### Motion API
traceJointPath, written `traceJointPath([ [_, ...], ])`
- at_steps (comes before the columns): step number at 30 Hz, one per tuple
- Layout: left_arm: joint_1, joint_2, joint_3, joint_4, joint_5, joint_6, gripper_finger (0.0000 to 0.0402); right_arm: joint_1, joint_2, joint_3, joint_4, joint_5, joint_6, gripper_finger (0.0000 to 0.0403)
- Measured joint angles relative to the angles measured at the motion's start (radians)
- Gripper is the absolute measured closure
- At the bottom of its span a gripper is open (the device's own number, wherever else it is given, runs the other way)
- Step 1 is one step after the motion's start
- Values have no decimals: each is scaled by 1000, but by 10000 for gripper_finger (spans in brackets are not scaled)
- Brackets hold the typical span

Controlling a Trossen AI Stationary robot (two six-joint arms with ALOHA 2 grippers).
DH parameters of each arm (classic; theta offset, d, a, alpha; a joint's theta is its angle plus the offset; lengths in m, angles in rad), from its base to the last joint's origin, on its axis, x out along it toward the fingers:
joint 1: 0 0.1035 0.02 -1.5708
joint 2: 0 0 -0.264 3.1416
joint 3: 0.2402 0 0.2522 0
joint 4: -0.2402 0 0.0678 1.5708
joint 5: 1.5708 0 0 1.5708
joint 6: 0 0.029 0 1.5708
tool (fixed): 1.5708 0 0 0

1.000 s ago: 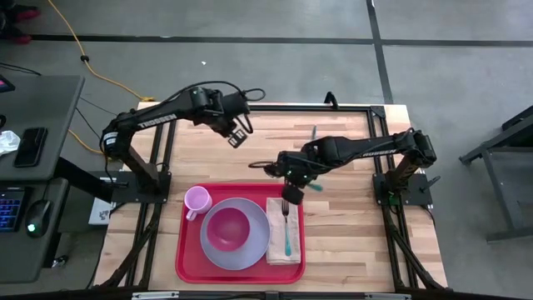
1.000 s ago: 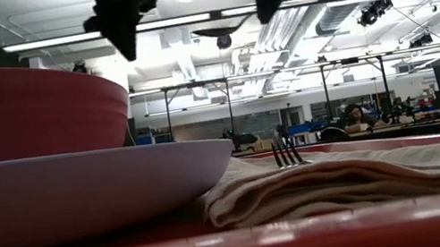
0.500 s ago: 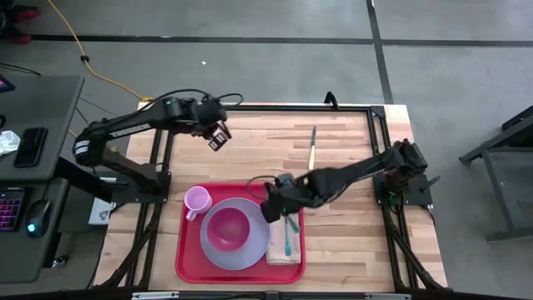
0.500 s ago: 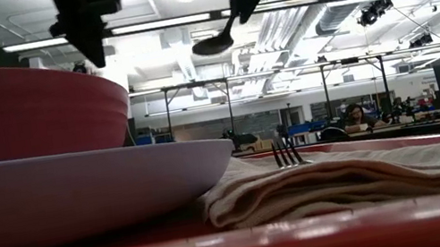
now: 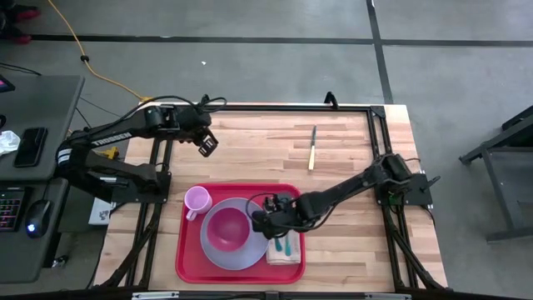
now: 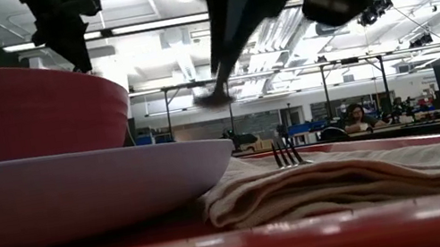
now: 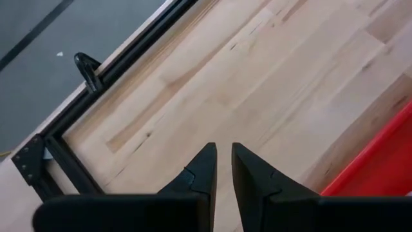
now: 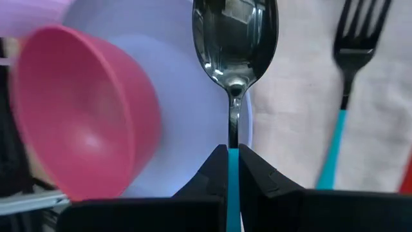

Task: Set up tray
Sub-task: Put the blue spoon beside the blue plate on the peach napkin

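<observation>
A wooden table point(image 5: 341, 158) carries the red tray point(image 5: 185, 250) at its near edge. On the tray a pink bowl point(image 5: 226, 227) sits on a pale plate point(image 5: 218, 255), with a pink cup point(image 5: 197, 199) beside the plate and a fork point(image 5: 288, 244) lying on a napkin point(image 5: 283, 254). The right gripper point(image 5: 265, 220), over the tray at the plate's rim, is clamped on a teal-handled spoon point(image 8: 235, 38). The left gripper point(image 5: 205, 143) hangs beyond the tray, its fingers point(image 7: 201, 171) slightly apart and empty. A knife point(image 5: 312, 147) lies well beyond the tray.
</observation>
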Motion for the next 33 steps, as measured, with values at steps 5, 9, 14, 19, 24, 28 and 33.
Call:
traceJointPath([
  [5, 0, 0, 0, 15, -12, 42, 323, 0, 62, 0, 52, -8, 28, 403],
  [9, 0, 1, 0, 50, -14, 68, 323, 0, 86, -1, 37, -8, 46, 403],
  [14, 0, 1, 0, 64, -14, 95, 323, 0, 84, 0, -28, 3, 56, 403],
  [19, 0, 1, 0, 89, 1, 96, 323, 0, 84, -1, -43, 22, 61, 403],
  [24, 0, 1, 0, 106, 9, 111, 323, -1, 84, -1, -64, 28, 68, 403],
  [28, 0, 1, 0, 110, 9, 113, 323, 0, 84, -1, -71, 49, 69, 402],
  [33, 0, 1, 0, 111, 9, 113, 323, -1, 83, -66, 13, 48, 70, 403],
])
